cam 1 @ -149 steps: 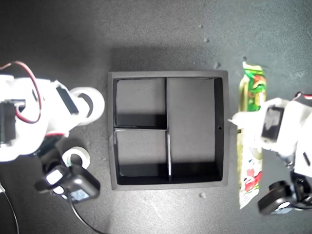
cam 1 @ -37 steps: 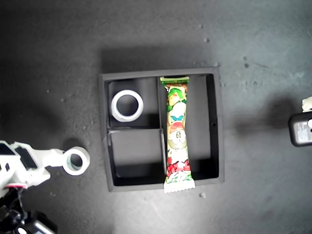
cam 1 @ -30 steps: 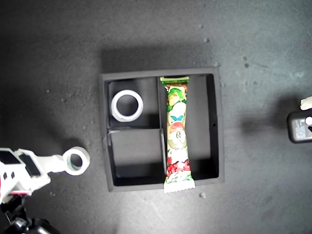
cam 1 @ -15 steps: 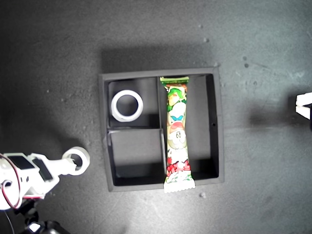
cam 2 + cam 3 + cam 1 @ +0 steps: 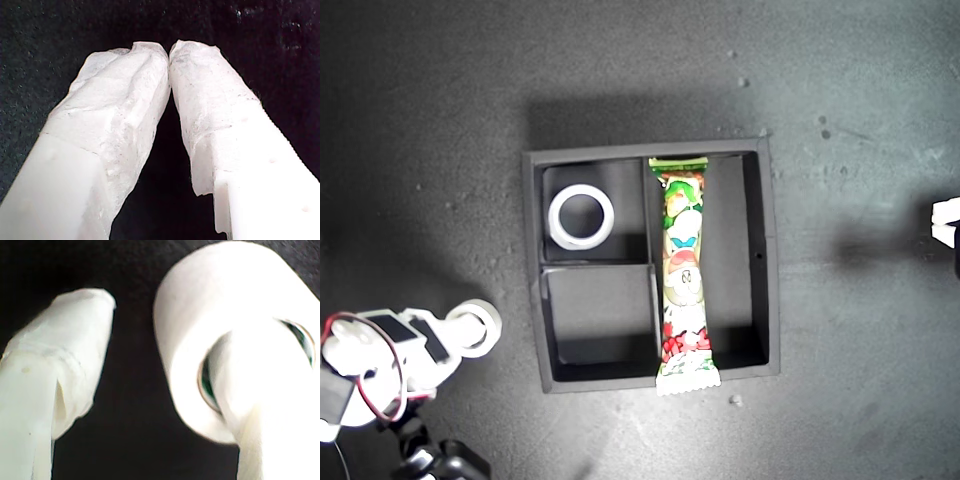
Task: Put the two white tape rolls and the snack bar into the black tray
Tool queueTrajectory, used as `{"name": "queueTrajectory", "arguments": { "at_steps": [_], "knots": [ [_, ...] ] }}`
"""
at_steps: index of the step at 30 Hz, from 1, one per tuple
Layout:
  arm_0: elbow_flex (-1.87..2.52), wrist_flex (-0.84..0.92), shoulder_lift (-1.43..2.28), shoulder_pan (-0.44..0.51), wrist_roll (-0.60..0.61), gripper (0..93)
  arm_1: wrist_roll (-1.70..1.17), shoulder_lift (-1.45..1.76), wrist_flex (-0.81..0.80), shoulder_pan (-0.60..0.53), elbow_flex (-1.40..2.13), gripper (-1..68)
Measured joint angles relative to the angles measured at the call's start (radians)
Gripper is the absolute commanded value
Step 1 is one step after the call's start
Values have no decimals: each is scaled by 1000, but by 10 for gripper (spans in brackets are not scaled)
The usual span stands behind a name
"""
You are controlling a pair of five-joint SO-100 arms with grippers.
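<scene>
One tape roll (image 5: 582, 217) lies in the black tray (image 5: 768, 260)'s ten o'clock compartment, with the snack bar (image 5: 684, 275) in the long one. The second gripper (image 5: 165, 365), jaws spread, has one finger (image 5: 270, 405) through the other tape roll (image 5: 480, 325) outside, at the tray's eight o'clock. The first gripper (image 5: 169, 50) is closed on nothing.

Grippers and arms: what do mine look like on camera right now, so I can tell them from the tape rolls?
My first gripper has two blocky white plastic fingers with tips wrapped in wrinkled white tape. My second gripper has similarly wrapped, rounded white fingers. In the exterior view its arm is white with black blocks, a looping red cable and a black wrist camera. Another arm shows only as a white sliver at that view's right edge.
</scene>
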Motion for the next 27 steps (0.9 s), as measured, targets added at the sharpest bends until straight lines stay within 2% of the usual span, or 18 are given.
{"name": "queueTrajectory", "arguments": {
  "at_steps": [5,8,17,22,27],
  "knots": [
    [-23,2,-60,-15,0,80,43,8,106,-3,2,0],
    [-35,2,-81,-37,6,39,57,6,110,-38,2,1],
    [-81,18,-123,-75,14,0,-9,6,166,-103,2,3],
    [-227,242,-137,-106,20,0,-9,6,169,-112,2,3],
    [-517,584,-181,-107,40,0,-9,6,169,-112,2,3]
  ]
}}
